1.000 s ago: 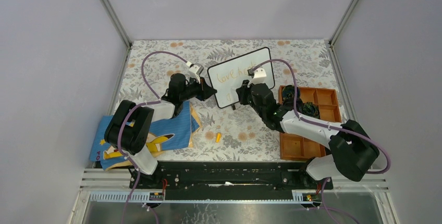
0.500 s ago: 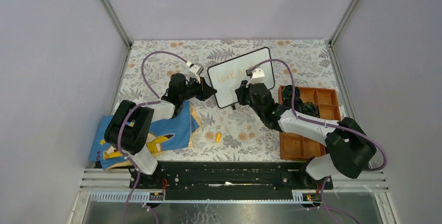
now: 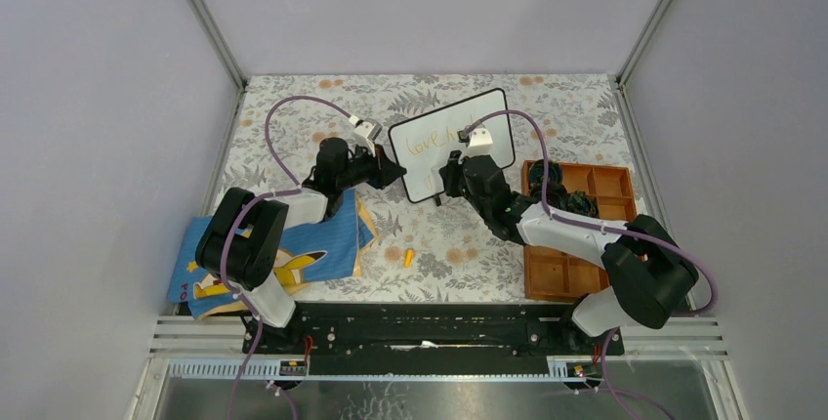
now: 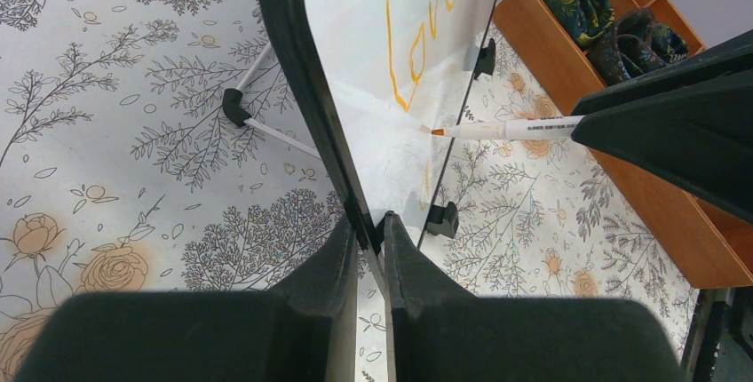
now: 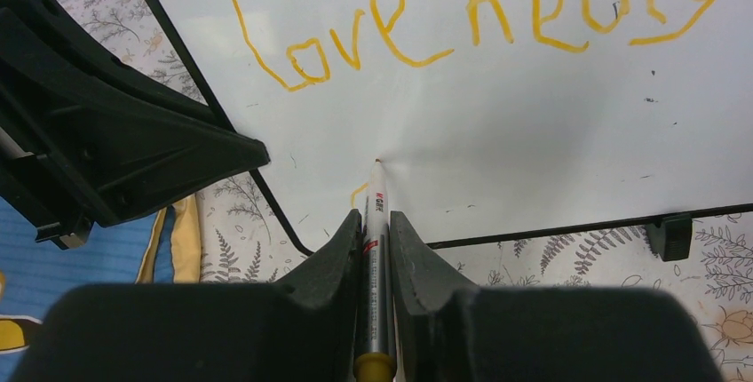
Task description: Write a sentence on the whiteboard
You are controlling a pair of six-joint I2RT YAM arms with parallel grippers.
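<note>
The whiteboard [image 3: 430, 174] stands tilted on the floral table, with its lower left edge pinched in my left gripper [image 3: 395, 174]. In the left wrist view, that gripper [image 4: 371, 222] is shut on the black frame of the whiteboard [image 4: 355, 35]. My right gripper [image 5: 376, 215] is shut on a white marker [image 5: 376, 249] with an orange end. The marker's tip touches the whiteboard [image 5: 533, 133] below the first word. The sentence [image 5: 462, 18], in orange handwriting, reads "love heals". A short orange stroke [image 5: 357, 194] sits beside the marker's barrel.
An orange wooden tray [image 3: 552, 278] with dark bundles [image 3: 576, 203] in its compartments lies to the right. A blue cartoon cloth [image 3: 293, 244] lies at the left under my left arm. A small orange cap [image 3: 409, 257] rests on the table in front. Grey walls enclose the table.
My right arm has shifted slightly left, carrying the marker left across the board. The left arm and the board have stayed still.
</note>
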